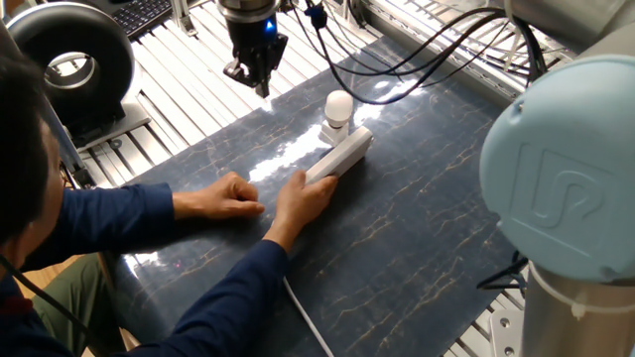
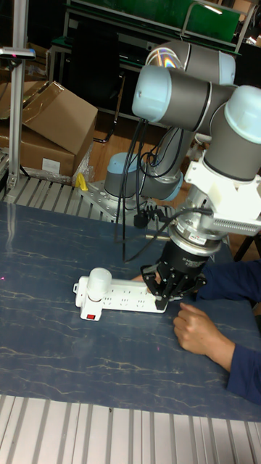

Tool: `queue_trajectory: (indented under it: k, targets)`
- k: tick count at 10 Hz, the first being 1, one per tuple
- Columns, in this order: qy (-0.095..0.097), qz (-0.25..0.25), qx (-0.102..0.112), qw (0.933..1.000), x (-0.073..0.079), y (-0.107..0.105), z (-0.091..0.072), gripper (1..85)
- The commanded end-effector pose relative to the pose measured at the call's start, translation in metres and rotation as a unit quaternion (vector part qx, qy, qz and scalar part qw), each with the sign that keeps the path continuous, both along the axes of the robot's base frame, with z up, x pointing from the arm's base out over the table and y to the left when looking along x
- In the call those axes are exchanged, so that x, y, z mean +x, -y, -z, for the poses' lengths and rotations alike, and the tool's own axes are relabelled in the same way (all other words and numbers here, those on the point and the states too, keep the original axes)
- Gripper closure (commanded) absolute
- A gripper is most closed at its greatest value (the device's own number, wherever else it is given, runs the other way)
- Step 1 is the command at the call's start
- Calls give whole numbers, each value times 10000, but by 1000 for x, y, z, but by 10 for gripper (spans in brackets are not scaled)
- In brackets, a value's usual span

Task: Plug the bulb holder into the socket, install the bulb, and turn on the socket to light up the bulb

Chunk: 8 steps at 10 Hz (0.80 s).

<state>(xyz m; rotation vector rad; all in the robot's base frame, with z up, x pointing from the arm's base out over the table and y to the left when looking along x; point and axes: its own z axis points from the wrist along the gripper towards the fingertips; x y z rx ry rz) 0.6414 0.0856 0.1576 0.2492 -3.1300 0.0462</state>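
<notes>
The socket [image 1: 344,154] [image 2: 123,296], a long white strip, lies on the dark mat. At its far end the bulb [image 1: 338,102] [image 2: 99,276] stands upright in the bulb holder [image 1: 333,130], which is plugged in there. A red switch [image 2: 90,315] shows on the bulb holder under the bulb. My gripper [image 1: 254,79] [image 2: 166,288] hangs above the mat, to the left of and behind the bulb, apart from it. Its fingers are closed with nothing between them.
A person sits at the near left, one hand [image 1: 304,195] [image 2: 199,330] holding the strip's near end and the other hand [image 1: 224,194] loosely curled on the mat. A black ring light [image 1: 71,61] stands at the far left. Cables [image 1: 427,55] trail behind, and the arm's elbow [image 1: 561,188] fills the right.
</notes>
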Motion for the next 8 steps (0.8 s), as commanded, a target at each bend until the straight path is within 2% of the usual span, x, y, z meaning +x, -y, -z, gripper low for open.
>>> queue_trajectory:
  k: [1, 2, 4, 5, 6, 8]
  targets:
    - [-98, 85, 365, 9992, 4, -25, 12, 847]
    - [-190, 108, 372, 9991, 3, -29, 18, 847]
    - [-426, 142, 291, 9986, -15, -34, 37, 847]
    - [-464, 143, 268, 9985, -20, -36, 44, 847]
    - [-503, 179, 334, 9980, -28, -40, 56, 847]
    - [-489, 222, 386, 9978, -46, -43, 85, 847]
